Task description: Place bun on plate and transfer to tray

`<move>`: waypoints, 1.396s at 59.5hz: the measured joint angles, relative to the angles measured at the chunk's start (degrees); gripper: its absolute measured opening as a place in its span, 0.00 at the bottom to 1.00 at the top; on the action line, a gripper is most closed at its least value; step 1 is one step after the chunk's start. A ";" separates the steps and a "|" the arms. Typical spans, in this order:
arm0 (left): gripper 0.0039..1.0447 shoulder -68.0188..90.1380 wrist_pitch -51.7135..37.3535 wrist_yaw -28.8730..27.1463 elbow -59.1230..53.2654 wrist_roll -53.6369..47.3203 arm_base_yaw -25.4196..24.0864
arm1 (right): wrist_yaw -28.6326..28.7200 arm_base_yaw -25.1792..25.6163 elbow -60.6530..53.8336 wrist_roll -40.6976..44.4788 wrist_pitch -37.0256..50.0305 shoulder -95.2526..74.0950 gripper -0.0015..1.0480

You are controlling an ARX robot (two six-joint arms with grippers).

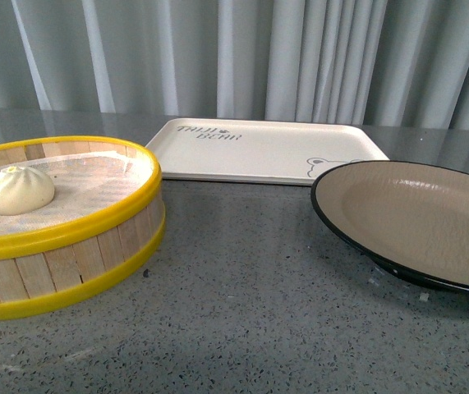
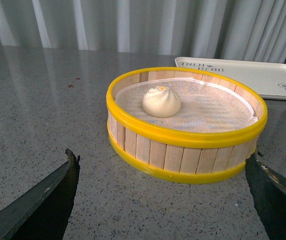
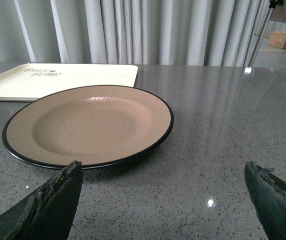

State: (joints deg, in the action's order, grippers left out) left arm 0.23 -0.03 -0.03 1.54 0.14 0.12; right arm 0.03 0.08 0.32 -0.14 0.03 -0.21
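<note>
Front view: noting bun [image 1: 18,190] sitting inside steamer [image 1: 94,226], plate [image 1: 415,217] lying bare just beside tray [image 1: 250,152], left fingers [image 2: 42,200] and right fingers [image 3: 47,205] hanging spread, empty; judging pickup not yet begun, calling for left fingers closing gently around bun.

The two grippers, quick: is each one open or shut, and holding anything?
Left gripper: open, holding nothing; the bun sits untouched in the steamer basket.
Right gripper: open, holding nothing; the plate lies ahead of it.
</note>
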 joint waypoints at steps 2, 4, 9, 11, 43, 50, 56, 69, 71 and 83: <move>0.94 0.79 1.31 0.92 0.33 0.79 -0.31 | 0.00 0.00 0.00 0.00 0.00 0.00 0.92; 0.94 2.58 6.12 3.32 1.99 3.28 -0.98 | -0.02 0.00 0.00 0.00 0.00 0.00 0.92; 0.94 9.70 17.29 7.28 6.86 8.83 -3.04 | 0.15 0.00 0.00 0.02 0.00 0.00 0.92; 0.94 11.50 18.53 7.65 7.78 9.53 -3.85 | 0.04 0.00 0.00 0.02 0.00 0.00 0.92; 0.94 54.31 -3.37 9.90 37.75 4.39 0.09 | 0.00 0.00 0.00 0.00 0.00 0.00 0.92; 0.94 63.93 -2.62 7.96 44.37 1.46 6.29 | 0.00 -0.02 0.00 0.00 0.00 0.00 0.92; 0.94 71.76 -1.92 5.42 49.57 -1.27 10.03 | 0.02 0.00 0.00 0.00 0.00 0.00 0.92; 0.94 83.43 -1.44 1.36 56.54 -3.85 12.41 | 0.02 0.00 0.00 0.00 0.00 0.00 0.92; 0.94 84.63 -1.62 0.76 57.13 -4.20 12.33 | 0.02 0.00 0.00 0.00 0.00 0.00 0.92; 0.94 88.94 -2.34 -0.55 58.77 -5.03 9.90 | 0.02 0.00 0.00 0.00 0.00 0.00 0.92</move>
State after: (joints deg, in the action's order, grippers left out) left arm 89.17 -2.37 -0.58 60.31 -4.89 10.02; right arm 0.05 0.08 0.32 -0.14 0.03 -0.21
